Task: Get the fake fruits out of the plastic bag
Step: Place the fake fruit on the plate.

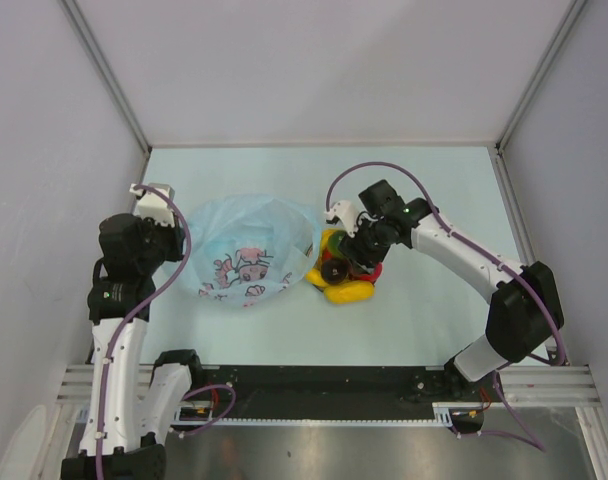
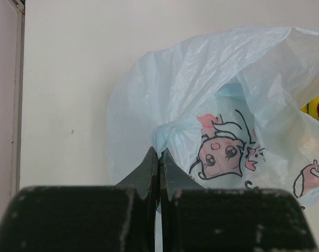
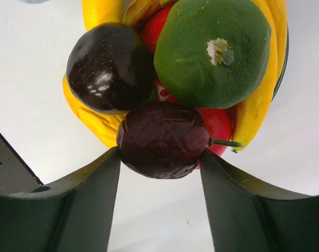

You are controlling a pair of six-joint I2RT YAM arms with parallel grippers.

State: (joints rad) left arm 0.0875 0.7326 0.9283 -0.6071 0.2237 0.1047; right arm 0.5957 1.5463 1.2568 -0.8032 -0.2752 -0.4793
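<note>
On my screens the left pincer (image 2: 158, 157) has its jaws pressed fully together on a bunched fold of the plastic bag (image 1: 246, 250), pinning that fold at the bag's left edge while the rest lies slack and crinkled on the counter (image 1: 434, 200). The fake fruits (image 1: 346, 285) that I can see are outside the bag, heaped on the counter just beside its right edge. The right pincer (image 3: 159, 155) hangs over that heap, its jaws partway apart and set against both sides of a wrinkled dark fruit (image 3: 162, 139) with a short stem, so I read it as gripping that one. The fruit sits low against the pile: a smooth dark fruit (image 3: 109, 65) and a green fruit (image 3: 214, 50) lie behind it, a red fruit (image 3: 218, 125) shows under it, and the banana (image 3: 254, 105) curves around the right side. My judgement is that I am at the set-down of this piece, late in the job. I cannot tell from any view whether anything is left in the bag, since the film and its cartoon prints hide the inside. Next I would part the right jaws gently and lift straight up, because the heap looks loose and a sideways nudge could send the round pieces rolling. Then I would check the bag's mouth with the left grip held firm.
</note>
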